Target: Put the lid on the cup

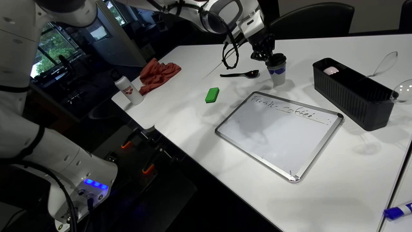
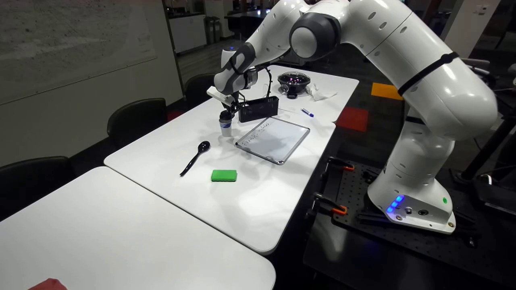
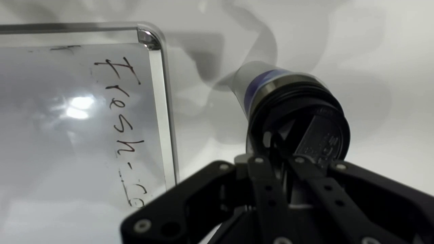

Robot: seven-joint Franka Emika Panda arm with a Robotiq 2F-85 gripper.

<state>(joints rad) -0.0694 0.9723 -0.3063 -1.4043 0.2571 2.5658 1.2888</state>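
Observation:
The cup point(image 1: 278, 78), white with a blue band, stands on the table in both exterior views. Over its mouth sits the round black lid point(image 1: 277, 58); from above, the lid point(image 3: 323, 140) covers the top of the cup point(image 3: 250, 77). Whether its rim is snug all round I cannot tell. My gripper point(image 3: 275, 140) is shut, its fingertips together at the lid's upper face. Nothing shows clearly between the fingers, and contact with the lid is too dark to judge. In an exterior view the gripper point(image 2: 230, 108) hangs just over the lid point(image 2: 225, 115).
A framed whiteboard point(image 1: 276, 135) lies beside the cup. Close by are a black spoon point(image 2: 196, 156), a green block point(image 1: 212, 95) and a long black bin point(image 1: 354, 93). Farther off are a bottle point(image 1: 129, 91), a red cloth point(image 1: 159, 74) and a blue marker point(image 2: 307, 112).

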